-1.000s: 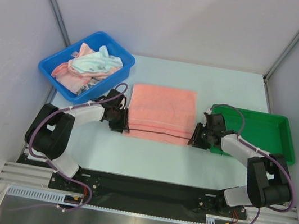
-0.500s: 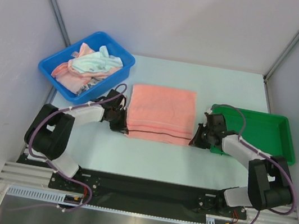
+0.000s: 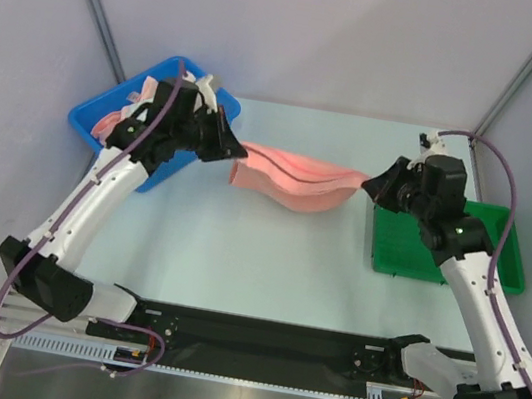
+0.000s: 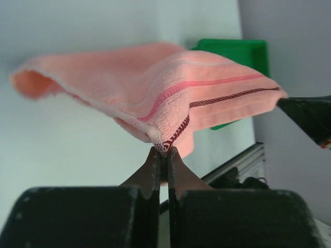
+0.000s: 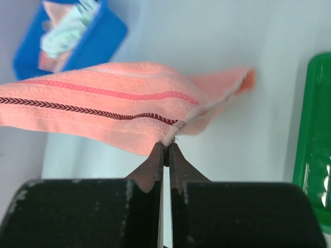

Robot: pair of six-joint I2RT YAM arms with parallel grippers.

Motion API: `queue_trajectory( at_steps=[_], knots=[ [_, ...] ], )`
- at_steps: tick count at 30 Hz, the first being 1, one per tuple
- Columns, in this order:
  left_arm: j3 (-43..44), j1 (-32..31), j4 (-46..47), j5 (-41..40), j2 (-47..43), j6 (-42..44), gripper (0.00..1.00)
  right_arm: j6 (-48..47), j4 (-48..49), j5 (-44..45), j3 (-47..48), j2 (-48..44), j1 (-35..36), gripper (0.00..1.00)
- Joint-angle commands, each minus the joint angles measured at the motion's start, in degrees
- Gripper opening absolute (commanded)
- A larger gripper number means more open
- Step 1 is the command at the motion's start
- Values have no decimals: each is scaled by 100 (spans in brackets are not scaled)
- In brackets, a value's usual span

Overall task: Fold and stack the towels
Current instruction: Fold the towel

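A salmon-pink towel with a dark stitched stripe hangs in the air over the middle of the table, sagging between the two arms. My left gripper is shut on its left corner; in the left wrist view the fingertips pinch the hem of the towel. My right gripper is shut on the right corner, and its tips clamp the white edge of the towel. More towels, pink and pale mint, lie bunched in the blue bin.
The blue bin sits at the back left, mostly covered by my left arm. A green tray lies at the right, under my right arm. Grey walls enclose the back and both sides of the table.
Both grippers closed on the near corners of the flat towel and lifted it off the table, rising and moving toward the back. The towel now hangs between them.
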Motion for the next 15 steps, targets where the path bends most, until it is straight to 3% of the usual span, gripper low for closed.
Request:
queue_trajectory(
  at_steps=[1, 10, 15],
  knots=[
    [850, -15, -454, 476, 56, -436, 1, 182, -146, 64, 606, -68, -8, 0],
    [2756, 389, -428, 951, 1752, -586, 1, -28, 1022, 258, 2036, 1300, -166, 0],
    [4803, 775, -199, 1697, 3532, -919, 0, -414, 1410, 205, 3250, 2506, -385, 0]
  ],
)
